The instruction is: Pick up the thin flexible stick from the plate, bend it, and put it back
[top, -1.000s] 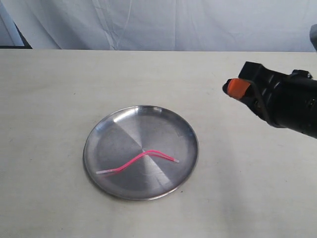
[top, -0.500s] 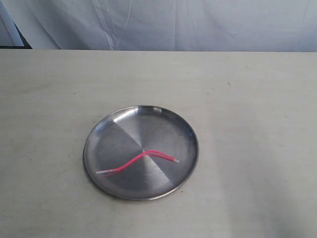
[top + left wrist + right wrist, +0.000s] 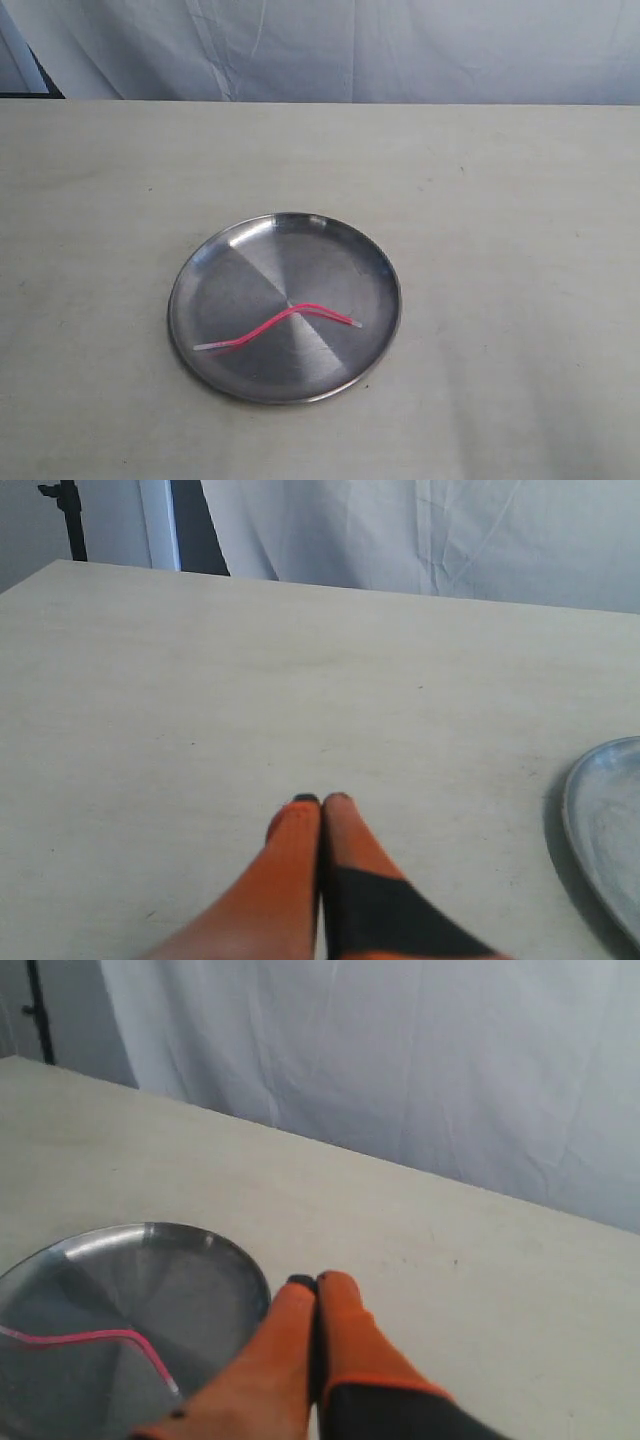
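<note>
Both are pinched shut on nothing: the left gripper (image 3: 321, 800) and the right gripper (image 3: 315, 1282), neither showing in the exterior view. The stick (image 3: 290, 316), already kinked, lies across the lower half of the plate (image 3: 250, 255), lower centre of the frame. The risks I judge left are the springy plastic relaxing straight, or a passing arm nudging the plate.

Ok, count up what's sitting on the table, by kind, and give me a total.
Round brushed steel plate: 1
Thin bright pink bent plastic stick: 1
Total: 2
</note>
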Motion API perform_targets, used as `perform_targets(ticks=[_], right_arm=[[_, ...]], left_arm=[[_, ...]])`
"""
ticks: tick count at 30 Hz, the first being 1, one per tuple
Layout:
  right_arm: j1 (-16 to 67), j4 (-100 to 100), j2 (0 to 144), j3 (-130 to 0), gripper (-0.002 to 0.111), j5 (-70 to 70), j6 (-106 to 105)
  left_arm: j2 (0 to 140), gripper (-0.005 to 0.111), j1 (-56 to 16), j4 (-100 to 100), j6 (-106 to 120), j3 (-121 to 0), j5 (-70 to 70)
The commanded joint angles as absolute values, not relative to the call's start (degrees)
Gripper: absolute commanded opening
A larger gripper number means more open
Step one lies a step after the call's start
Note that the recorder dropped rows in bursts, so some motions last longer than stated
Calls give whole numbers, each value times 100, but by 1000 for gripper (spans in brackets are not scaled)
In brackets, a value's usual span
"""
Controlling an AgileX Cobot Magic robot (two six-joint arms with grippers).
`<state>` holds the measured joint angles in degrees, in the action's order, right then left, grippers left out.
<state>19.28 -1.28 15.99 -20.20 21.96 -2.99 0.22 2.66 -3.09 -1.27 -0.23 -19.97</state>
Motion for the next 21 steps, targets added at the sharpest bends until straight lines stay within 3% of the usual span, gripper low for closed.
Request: perform_targets(ticks=[1, 9, 15, 21], right_arm=[[1933, 649, 1562, -1486, 0, 1359, -1366], [1166, 485, 1093, -984, 0, 1319, 199], [322, 428, 803, -984, 0, 1980, 166], [-18, 260, 623, -984, 0, 2149, 95]], left_arm=[[0, 0, 274, -300, -112, 0, -1924], [0, 0, 274, -300, -112, 0, -1924], [0, 0, 274, -300, -112, 0, -1924], [0, 0, 274, -300, -112, 0, -1924]])
